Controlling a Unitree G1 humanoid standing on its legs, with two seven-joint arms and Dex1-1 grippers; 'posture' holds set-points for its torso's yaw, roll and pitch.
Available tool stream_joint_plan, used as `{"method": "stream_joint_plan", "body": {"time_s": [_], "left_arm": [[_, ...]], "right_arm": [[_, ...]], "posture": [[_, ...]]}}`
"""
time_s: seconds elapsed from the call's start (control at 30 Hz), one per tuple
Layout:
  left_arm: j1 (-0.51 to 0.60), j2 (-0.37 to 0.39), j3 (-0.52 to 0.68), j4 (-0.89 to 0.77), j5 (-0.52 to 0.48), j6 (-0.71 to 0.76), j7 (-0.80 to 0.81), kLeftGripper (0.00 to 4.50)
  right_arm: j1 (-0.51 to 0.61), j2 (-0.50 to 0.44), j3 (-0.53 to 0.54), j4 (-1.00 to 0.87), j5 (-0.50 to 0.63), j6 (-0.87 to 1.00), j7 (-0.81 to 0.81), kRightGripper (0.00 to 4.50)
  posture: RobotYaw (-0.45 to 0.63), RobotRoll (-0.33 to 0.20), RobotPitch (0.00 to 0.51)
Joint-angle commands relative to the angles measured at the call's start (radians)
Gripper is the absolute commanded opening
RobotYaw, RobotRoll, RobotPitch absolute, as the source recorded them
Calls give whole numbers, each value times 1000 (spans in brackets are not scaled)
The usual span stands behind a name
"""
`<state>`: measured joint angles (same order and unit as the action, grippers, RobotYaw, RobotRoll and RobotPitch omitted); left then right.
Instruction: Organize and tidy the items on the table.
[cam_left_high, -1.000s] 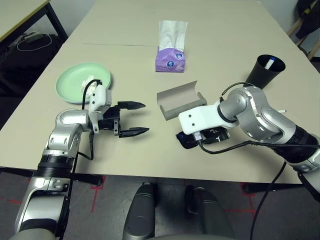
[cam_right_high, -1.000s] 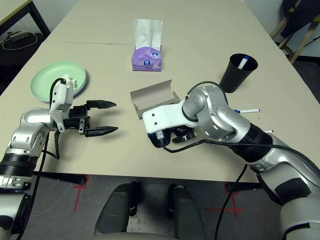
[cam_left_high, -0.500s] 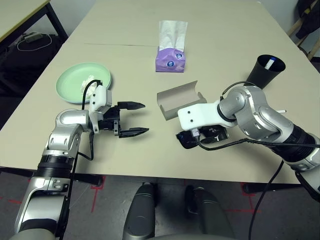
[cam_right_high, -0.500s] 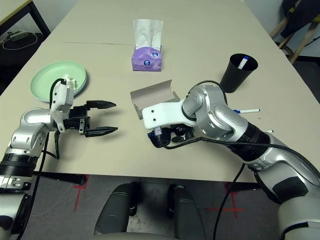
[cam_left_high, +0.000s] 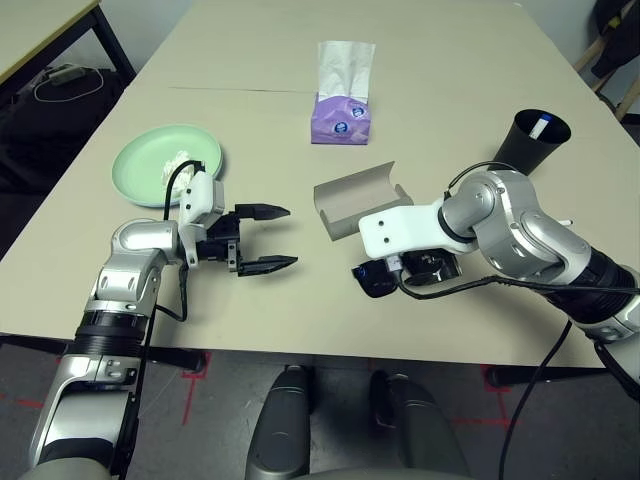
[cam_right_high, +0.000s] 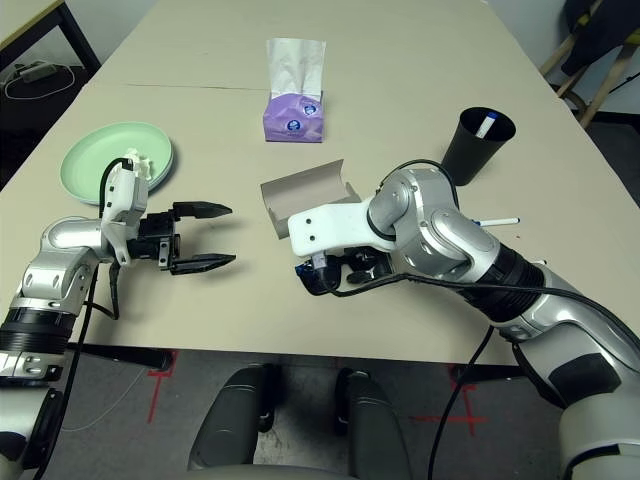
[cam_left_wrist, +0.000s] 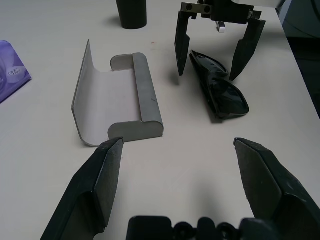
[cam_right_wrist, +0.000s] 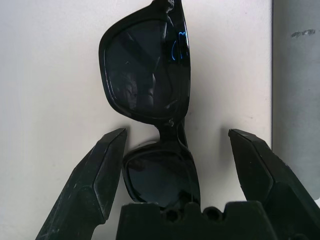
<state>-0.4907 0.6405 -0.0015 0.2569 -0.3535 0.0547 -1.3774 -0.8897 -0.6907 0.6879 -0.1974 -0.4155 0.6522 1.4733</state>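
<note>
Right hand (cam_right_wrist: 175, 150), fingers spread, is straddling the black sunglasses (cam_right_wrist: 150, 75), its forearm partly hiding them from the head views; left hand (cam_left_high: 262, 238) is hovering spread.

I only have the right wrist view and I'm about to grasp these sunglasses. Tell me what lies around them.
Observer: The grey glasses case lies open on the table just beyond the sunglasses, not touching them.
Operator: Report the left gripper.
Observer: The left gripper is open and empty, pointing toward the case.
Operator: Now the table's right side.
Observer: A black cup stands upright there with a white pen inside.
</note>
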Motion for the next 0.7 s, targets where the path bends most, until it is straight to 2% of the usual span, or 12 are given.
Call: {"method": "stream_joint_plan", "body": {"time_s": [0.03, 0.13, 0.37, 0.4, 0.7], "left_arm": [[21, 2, -13, 5, 10, -10, 2, 4500], [21, 3, -14, 5, 10, -9, 4, 4500], [18, 1, -16, 10, 13, -12, 4, 4500], [17, 1, -16, 12, 14, -13, 4, 4500], [9, 0, -20, 31, 18, -20, 0, 4500]], "right_arm": [[-4, -7, 11, 3, -8, -11, 8, 4096], [-7, -4, 8, 8, -7, -18, 6, 3231], [-11, -4, 4, 13, -4, -27, 6, 500], [-12, -5, 1, 12, -3, -28, 7, 367], [-51, -45, -52, -5, 30, -62, 35, 367]], "posture": [[207, 0, 155], [205, 0, 154], [200, 0, 153], [198, 0, 151], [185, 0, 143]]}}
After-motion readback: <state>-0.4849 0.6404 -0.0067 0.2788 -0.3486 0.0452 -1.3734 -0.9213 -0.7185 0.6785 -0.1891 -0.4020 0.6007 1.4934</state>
